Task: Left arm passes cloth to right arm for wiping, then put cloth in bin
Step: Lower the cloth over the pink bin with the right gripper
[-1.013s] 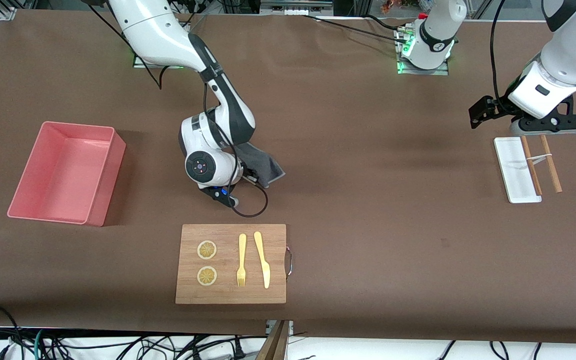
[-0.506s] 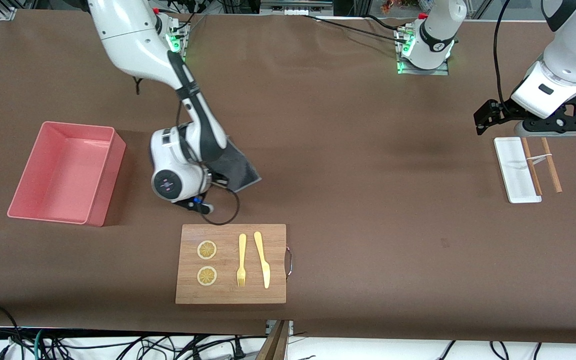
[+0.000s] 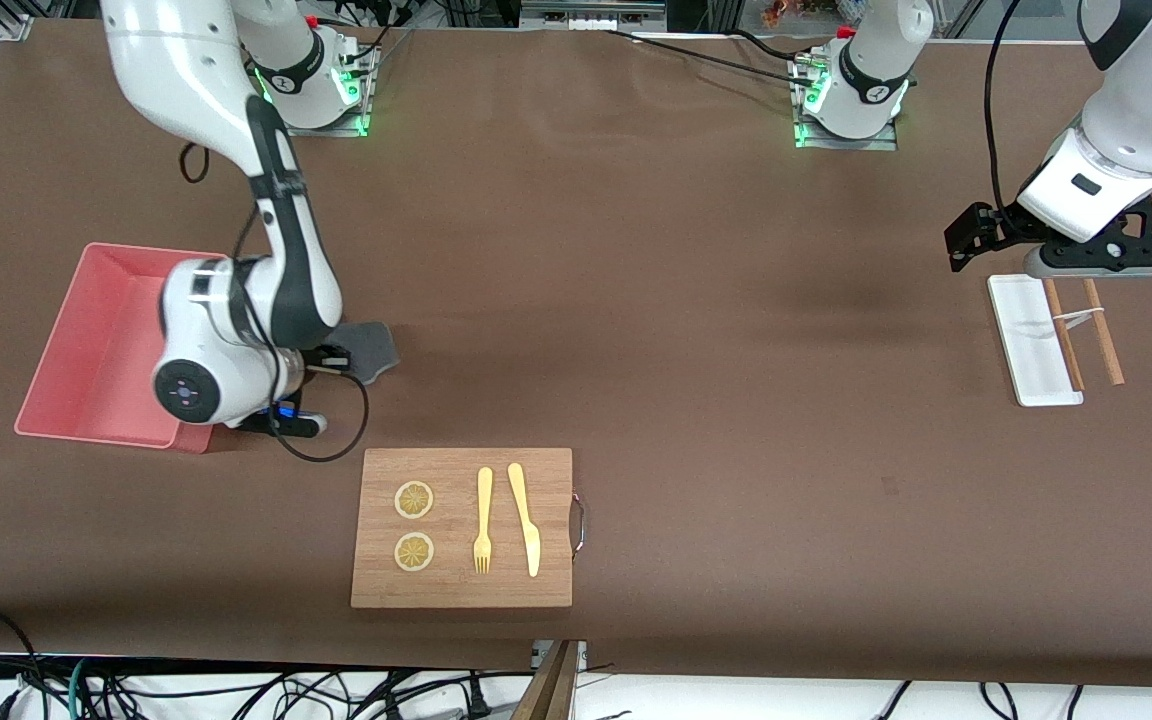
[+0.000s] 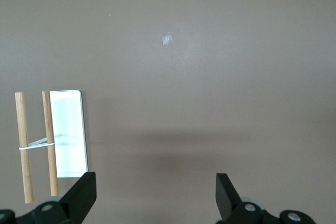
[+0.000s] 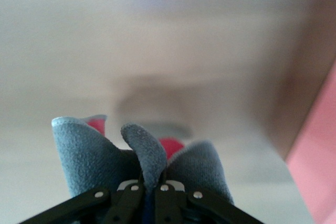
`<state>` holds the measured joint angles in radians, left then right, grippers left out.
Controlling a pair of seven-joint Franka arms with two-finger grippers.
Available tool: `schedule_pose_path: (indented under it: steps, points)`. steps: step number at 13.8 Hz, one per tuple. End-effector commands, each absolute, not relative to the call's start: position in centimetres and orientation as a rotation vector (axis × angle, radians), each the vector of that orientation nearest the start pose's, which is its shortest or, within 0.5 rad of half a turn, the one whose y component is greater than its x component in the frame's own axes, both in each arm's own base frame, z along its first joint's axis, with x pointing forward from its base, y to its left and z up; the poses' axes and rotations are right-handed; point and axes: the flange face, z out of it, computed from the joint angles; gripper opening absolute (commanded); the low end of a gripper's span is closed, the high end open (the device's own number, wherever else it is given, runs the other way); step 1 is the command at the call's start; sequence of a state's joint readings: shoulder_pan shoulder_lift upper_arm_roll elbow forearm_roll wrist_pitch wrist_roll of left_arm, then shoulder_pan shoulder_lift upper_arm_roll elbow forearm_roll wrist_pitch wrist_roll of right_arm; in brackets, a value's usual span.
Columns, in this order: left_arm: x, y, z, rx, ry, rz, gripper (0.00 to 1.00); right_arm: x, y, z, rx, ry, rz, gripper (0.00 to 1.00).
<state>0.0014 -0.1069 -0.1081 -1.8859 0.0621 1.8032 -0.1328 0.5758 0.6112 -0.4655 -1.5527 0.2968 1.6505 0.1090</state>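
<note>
My right gripper (image 3: pixel 321 358) is shut on the dark grey cloth (image 3: pixel 366 348), which hangs from it in the air beside the bin (image 3: pixel 66 335), a salmon-pink tub at the right arm's end of the table. In the right wrist view the cloth (image 5: pixel 142 156) bunches between the shut fingers (image 5: pixel 131 198), with bits of its pink face showing, and the bin wall (image 5: pixel 320 166) shows at the edge. My left gripper (image 3: pixel 1086 262) is open and empty, up over the white tray (image 3: pixel 1026 340) at the left arm's end; its fingertips (image 4: pixel 84 195) stand wide apart.
A wooden cutting board (image 3: pixel 463 527) with two lemon slices, a yellow fork and a yellow knife lies near the front camera. Two wooden sticks (image 3: pixel 1086 328) joined by a band lie beside the white tray, also in the left wrist view (image 4: pixel 35 148).
My right arm has carried the cloth across the table toward the bin, from the middle to right beside its wall. The left gripper has barely moved.
</note>
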Motion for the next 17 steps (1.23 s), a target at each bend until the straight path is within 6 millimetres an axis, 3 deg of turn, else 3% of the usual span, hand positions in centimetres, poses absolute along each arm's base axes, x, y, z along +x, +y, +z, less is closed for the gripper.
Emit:
schedule_pose_path:
  steps: [1,3,4,6,8,9,12,14,17]
  points:
    - [54.2,-5.5,56.9,-3.066,-0.028,-0.050,1.00,62.1,11.5,38.1,-3.138,0.041,0.740,0.00]
    - [55.3,-5.5,57.8,-3.067,-0.032,0.002,1.00,61.7,7.6,42.3,-3.145,-0.070,0.735,0.00]
    - [55.4,-5.5,57.8,-3.067,-0.031,0.016,1.00,61.5,5.3,43.3,-3.144,-0.112,0.751,0.00]
    - [55.4,-5.4,57.9,-3.066,-0.036,0.021,1.00,61.2,0.0,44.5,-3.157,-0.229,0.795,0.00]
    - [56.0,-5.6,58.5,-3.069,-0.020,0.003,1.00,61.1,-5.3,44.1,-3.160,-0.292,0.832,0.00]
    - [56.4,-5.7,58.6,-3.069,-0.020,0.026,1.00,61.3,-8.0,43.2,-3.153,-0.311,0.832,0.00]
    - [56.3,-5.8,58.4,-3.067,-0.023,0.049,1.00,61.8,-12.6,39.0,-3.126,-0.417,0.848,0.00]
    - [56.3,-5.8,58.4,-3.067,-0.023,0.049,1.00,61.5,-13.8,35.1,-3.142,-0.421,0.824,0.00]
    - [56.4,-5.8,58.5,-3.069,-0.026,0.045,1.00,61.0,-14.1,31.4,-3.169,-0.455,0.742,0.00]
